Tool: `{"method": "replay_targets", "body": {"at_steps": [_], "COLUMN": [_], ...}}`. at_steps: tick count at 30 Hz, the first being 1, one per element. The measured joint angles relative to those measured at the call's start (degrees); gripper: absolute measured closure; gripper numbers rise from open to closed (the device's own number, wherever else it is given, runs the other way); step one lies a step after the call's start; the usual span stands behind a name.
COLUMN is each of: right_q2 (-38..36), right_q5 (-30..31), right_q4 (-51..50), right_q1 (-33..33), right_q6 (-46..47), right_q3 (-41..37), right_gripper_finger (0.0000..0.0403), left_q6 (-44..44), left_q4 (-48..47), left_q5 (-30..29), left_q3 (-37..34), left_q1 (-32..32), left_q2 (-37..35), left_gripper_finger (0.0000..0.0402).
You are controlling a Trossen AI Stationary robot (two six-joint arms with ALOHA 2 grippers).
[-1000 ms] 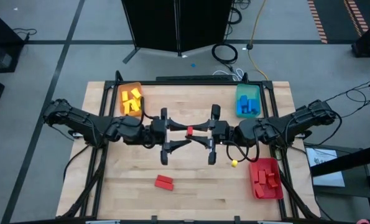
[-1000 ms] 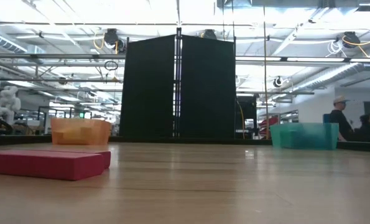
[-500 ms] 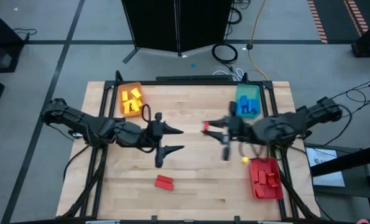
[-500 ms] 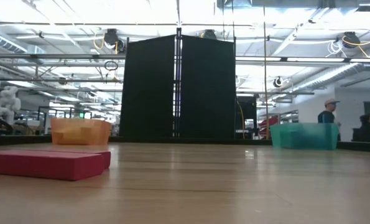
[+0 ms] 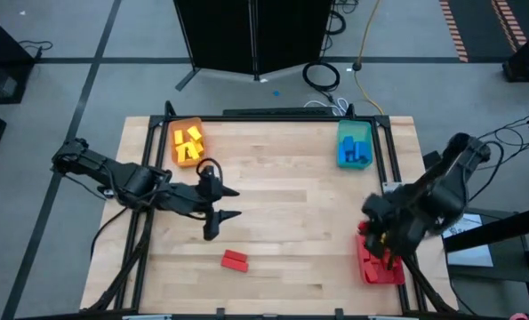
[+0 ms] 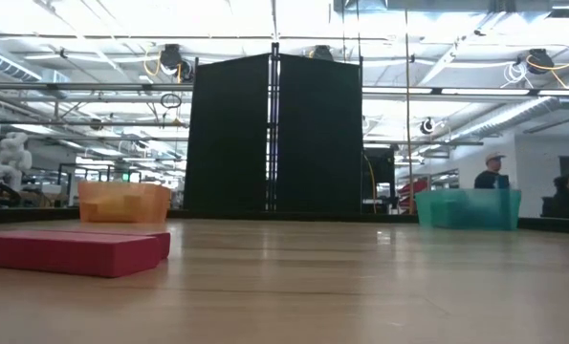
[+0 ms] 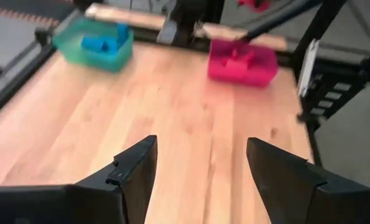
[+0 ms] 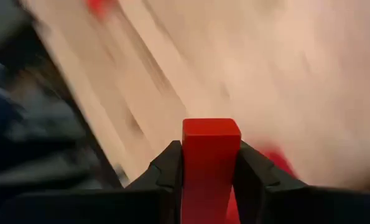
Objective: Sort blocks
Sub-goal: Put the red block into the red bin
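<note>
A red block [image 8: 211, 155] is sitting clenched in the right tool [image 8: 206, 163], which is hanging over the red tray [image 5: 371, 263]. That tray is already holding red blocks, the orange tray [image 5: 186, 142] yellow ones and the teal tray [image 5: 354, 144] blue ones. Only a red pair [image 5: 235, 259], well apart from the red tray on the surface [image 5: 282, 213], is waiting. The left tool [image 7: 200, 168], jaws released and empty, is hovering near that pair.

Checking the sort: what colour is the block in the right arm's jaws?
Red. The block shows best in the right wrist view.
</note>
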Motion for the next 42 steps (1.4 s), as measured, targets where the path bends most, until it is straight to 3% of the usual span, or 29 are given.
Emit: {"method": "replay_targets", "body": {"at_steps": [4,8,18,24,30,32,38,42], "right_q2": [4.59,7.73,5.03,0.33,-1.81,-2.0,-1.95,-2.22], "right_q5": [-9.42,-12.88,-19.25,-18.09,-17.48,-17.38,-17.4,-17.4], "right_q4": [-8.0,-8.8,5.63,14.56,15.38,15.81,18.02,21.06], "right_q1": [5.24,8.12,8.4,8.51,8.51,8.51,8.51,8.51], "right_q6": [7.93,11.0,21.43,30.33,37.59,37.71,37.71,37.16], "right_q3": [-0.09,-2.12,-21.85,-32.74,-35.8,-35.78,-35.78,-35.76], "right_gripper_finger": [0.0334,0.0334,0.0334,0.0334,0.0333,0.0309,0.0185,0.0155], "left_q6": [-2.52,-2.64,-2.22,-4.02,-5.2,-5.23,-5.24,-5.24], "left_q4": [-3.36,-3.62,-3.54,-3.46,-3.47,-3.49,-3.48,-3.46], "left_q5": [-0.02,-0.02,-0.2,-0.22,-0.22,-0.22,-0.22,-0.22], "left_q3": [0.0,0.0,0.0,0.0,0.0,0.0,0.0,0.0], "left_q1": [0.0,0.0,0.02,0.02,0.02,0.02,0.02,0.02], "left_q2": [0.32,0.63,0.63,0.63,0.63,0.63,0.63,0.63], "left_gripper_finger": [0.0157,0.0157,0.0157,0.0157,0.0157,0.0157,0.0157,0.0157]}}
